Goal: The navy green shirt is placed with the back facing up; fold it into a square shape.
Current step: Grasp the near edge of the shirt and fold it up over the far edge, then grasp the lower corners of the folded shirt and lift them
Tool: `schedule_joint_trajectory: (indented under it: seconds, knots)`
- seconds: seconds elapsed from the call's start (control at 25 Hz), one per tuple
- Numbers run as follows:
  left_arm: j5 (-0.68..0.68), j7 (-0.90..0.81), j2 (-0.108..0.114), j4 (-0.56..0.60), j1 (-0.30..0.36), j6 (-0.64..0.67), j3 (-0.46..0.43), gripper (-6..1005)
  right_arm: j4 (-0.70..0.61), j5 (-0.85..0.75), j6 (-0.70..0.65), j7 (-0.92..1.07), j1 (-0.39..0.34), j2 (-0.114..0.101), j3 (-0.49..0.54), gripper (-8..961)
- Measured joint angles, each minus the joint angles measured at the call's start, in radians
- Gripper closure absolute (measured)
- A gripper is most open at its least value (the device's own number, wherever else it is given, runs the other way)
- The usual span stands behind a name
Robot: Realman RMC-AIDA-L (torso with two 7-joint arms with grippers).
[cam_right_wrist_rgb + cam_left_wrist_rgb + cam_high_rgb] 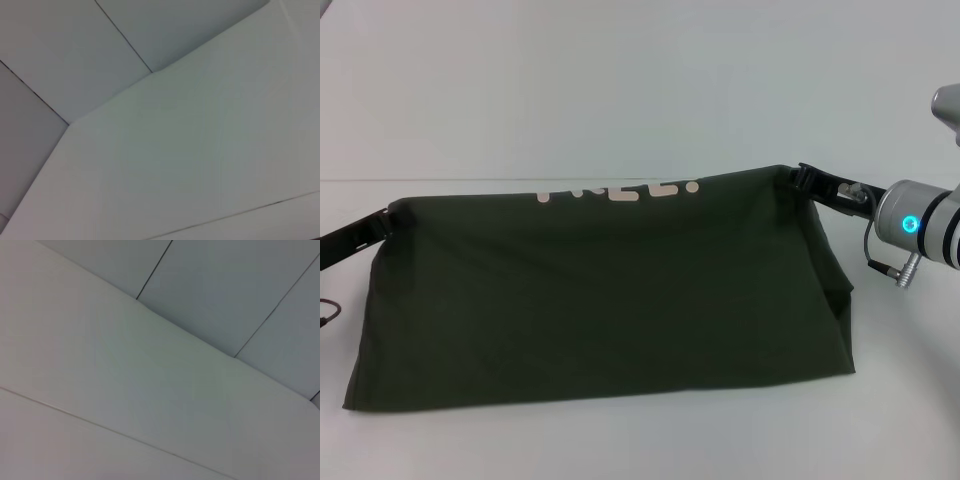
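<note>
The navy green shirt hangs stretched between my two grippers in the head view, its upper edge lifted and its lower edge resting on the white table. Cream lettering peeks over the raised top edge. My left gripper is shut on the shirt's upper left corner. At the upper right corner my right gripper is shut on the cloth. Both wrist views show only pale table surface and panel seams, with no shirt and no fingers.
White table surrounds the shirt on every side. A thin dark cable shows at the left edge, beside the shirt's lower left part. My right arm's silver wrist with a blue light sits at the right edge.
</note>
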Motion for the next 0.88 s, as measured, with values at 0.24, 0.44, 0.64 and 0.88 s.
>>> schedule_joint_trajectory:
  seconds: [0.24, 0.44, 0.64, 0.88]
  knots:
    - [-0.037, 0.04, -0.013, -0.005, -0.004, -0.023, 0.0, 843, 0.013, 0.025, 0.003, -0.03, 0.007, 0.0, 0.0, 902]
    - [-0.118, 0.079, -0.016, -0.025, 0.006, -0.036, -0.001, 840, 0.024, 0.026, 0.027, -0.031, 0.014, 0.0, 0.0, 901]
    - [-0.131, 0.074, -0.015, -0.039, 0.008, -0.061, -0.003, 819, 0.026, 0.03, 0.029, -0.04, 0.014, 0.0, 0.0, 795]
    - [-0.131, 0.078, -0.015, -0.052, 0.003, -0.097, -0.001, 702, 0.033, 0.051, 0.026, -0.043, 0.009, 0.0, 0.0, 610]
